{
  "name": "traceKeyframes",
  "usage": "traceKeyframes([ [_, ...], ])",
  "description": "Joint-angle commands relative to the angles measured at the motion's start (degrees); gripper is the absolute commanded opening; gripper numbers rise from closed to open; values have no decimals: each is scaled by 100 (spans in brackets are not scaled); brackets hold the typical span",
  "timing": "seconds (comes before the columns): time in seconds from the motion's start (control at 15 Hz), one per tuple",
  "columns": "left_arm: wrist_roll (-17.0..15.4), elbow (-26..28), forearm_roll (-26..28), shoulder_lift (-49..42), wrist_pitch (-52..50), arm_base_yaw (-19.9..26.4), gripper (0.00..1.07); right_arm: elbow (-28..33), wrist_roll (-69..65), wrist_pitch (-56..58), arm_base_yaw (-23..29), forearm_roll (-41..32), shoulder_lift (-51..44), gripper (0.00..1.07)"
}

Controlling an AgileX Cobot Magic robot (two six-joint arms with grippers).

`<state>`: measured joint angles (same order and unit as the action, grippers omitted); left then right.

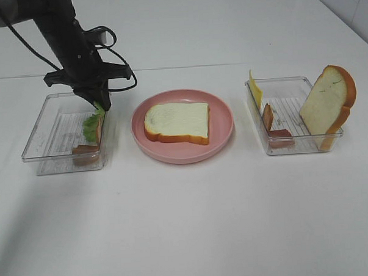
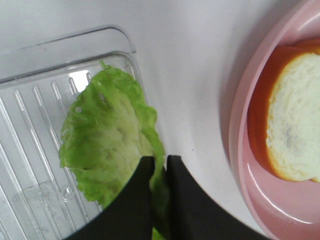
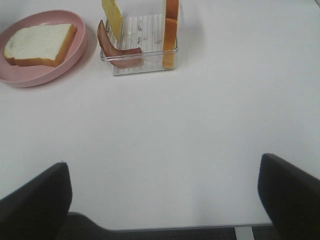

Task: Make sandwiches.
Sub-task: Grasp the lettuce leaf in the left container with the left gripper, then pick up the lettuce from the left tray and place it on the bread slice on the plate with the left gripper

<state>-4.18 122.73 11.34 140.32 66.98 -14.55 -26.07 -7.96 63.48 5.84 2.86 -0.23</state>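
My left gripper [image 1: 101, 105] is shut on a green lettuce leaf [image 1: 92, 125] and holds it over the right end of the left clear tray [image 1: 52, 136]. In the left wrist view the fingers [image 2: 145, 190] pinch the lettuce's [image 2: 102, 142] edge just above the tray [image 2: 30, 125]. One bread slice [image 1: 177, 122] lies flat on the pink plate [image 1: 223, 121]. The right clear tray [image 1: 291, 112] holds an upright bread slice [image 1: 328, 104], yellow cheese [image 1: 255, 89] and bacon [image 1: 268, 117]. My right gripper [image 3: 162, 200] is open and empty over bare table, well short of that tray [image 3: 145, 65].
A bacon strip [image 1: 85, 152] lies at the near end of the left tray. The plate [image 2: 240, 150] with its bread [image 2: 295, 130] sits close beside the left tray. The white table's back edge runs behind the trays.
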Motion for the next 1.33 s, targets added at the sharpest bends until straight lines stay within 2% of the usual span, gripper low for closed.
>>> traceKeyframes([
  [0.07, 97, 23, -120, -97, 97, -11, 0, 6, 46, -40, 17, 11, -166, 96],
  [0.47, 69, 69, -189, -842, 138, -11, 0, 6, 46, -40, 17, 11, -166, 96],
  [0.67, 132, 132, 155, -968, 103, -46, 0, 6, 46, -40, 17, 11, -166, 96],
  [0.73, 298, 264, 390, -968, 109, -120, 0, 6, 46, -40, 17, 11, -166, 96],
  [0.87, 871, 625, 1152, -951, 29, -378, 0, 6, 46, -40, 17, 11, -166, 96],
  [0.93, 1008, 659, 1301, -951, -23, -435, 0, 6, 46, -40, 17, 11, -166, 96],
  [1.0, 1318, 693, 1730, -945, -172, -544, 0, 6, 46, -40, 17, 11, -166, 96],
  [1.07, 1713, 693, 2412, -871, -361, -642, 0, 6, 46, -40, 17, 11, -166, 96],
  [1.33, 2338, 693, 3403, -372, -418, -848, 0, 6, 46, -40, 17, 11, -166, 96],
])
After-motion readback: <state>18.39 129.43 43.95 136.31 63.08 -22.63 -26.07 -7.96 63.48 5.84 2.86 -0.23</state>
